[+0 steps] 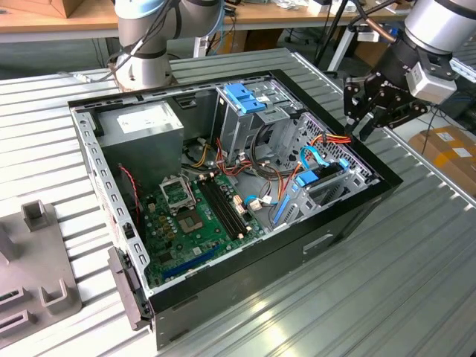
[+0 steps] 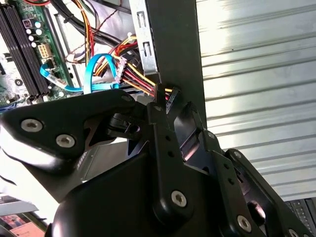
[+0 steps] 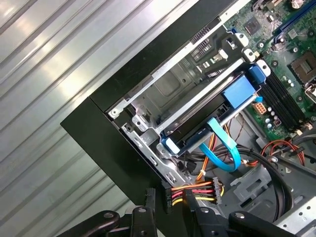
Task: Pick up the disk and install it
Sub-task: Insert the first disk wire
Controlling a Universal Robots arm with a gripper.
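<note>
Hovering: gripper [image 1: 366,119] above case [image 1: 349,216] rim, at corner nearest drive bay; fingers [image 3: 148,217] part open, gripping nothing visible, tips beside power connector [image 3: 195,192].
Disk [image 3: 217,116]: blue-railed, seated in bay [image 3: 163,89] inside case, blue tab [image 3: 239,91] toward motherboard [image 1: 201,216].
Progress, judged: disk appears already installed; blue flat cable [image 3: 222,143] loops beside it, plugged or not cannot tell.
Clearance: case wall and cable bundle close under fingers; open ribbed table [image 1: 416,282] beyond case edge.
</note>
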